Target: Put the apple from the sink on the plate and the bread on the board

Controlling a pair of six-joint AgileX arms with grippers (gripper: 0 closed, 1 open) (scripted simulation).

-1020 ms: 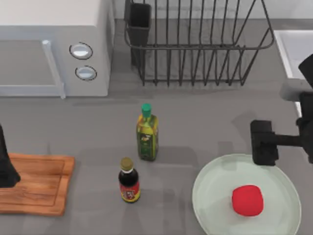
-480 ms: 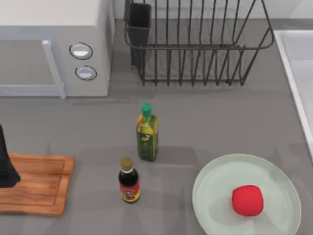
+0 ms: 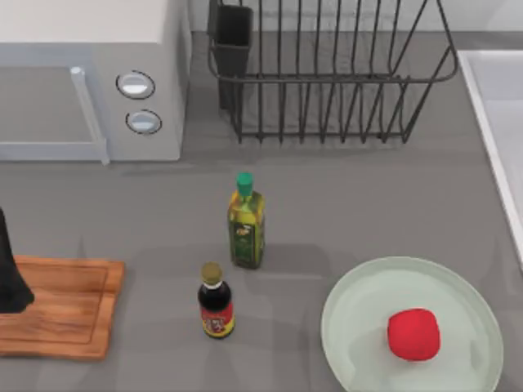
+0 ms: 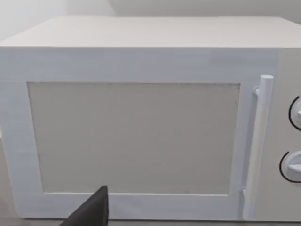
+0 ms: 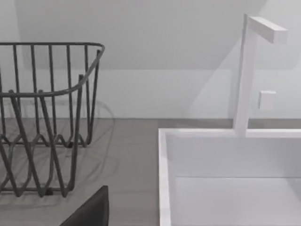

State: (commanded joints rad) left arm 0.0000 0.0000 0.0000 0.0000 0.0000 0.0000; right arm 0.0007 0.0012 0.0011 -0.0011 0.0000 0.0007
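Note:
The red apple (image 3: 413, 333) lies on the pale green plate (image 3: 359, 327) at the front right of the table, at the plate's middle. The wooden board (image 3: 65, 306) lies at the front left. My left arm (image 3: 8, 273) stands dark at the left edge, over the board's left end. A dark part of the left gripper (image 4: 91, 213) faces the microwave. The white sink (image 3: 490, 106) shows at the right edge, and its rim (image 5: 162, 179) lies ahead of a dark part of my right gripper (image 5: 91, 211). The bread is out of view.
A white microwave (image 3: 90, 82) stands at the back left, a dark wire dish rack (image 3: 327, 73) at the back middle. A green-capped oil bottle (image 3: 246, 222) and a dark sauce bottle (image 3: 215, 302) stand between board and plate. A white tap (image 5: 247, 70) rises behind the sink.
My right gripper, which hung over the plate's far right edge a second ago, has drawn away to the right and out of the top view. The apple stays on the plate.

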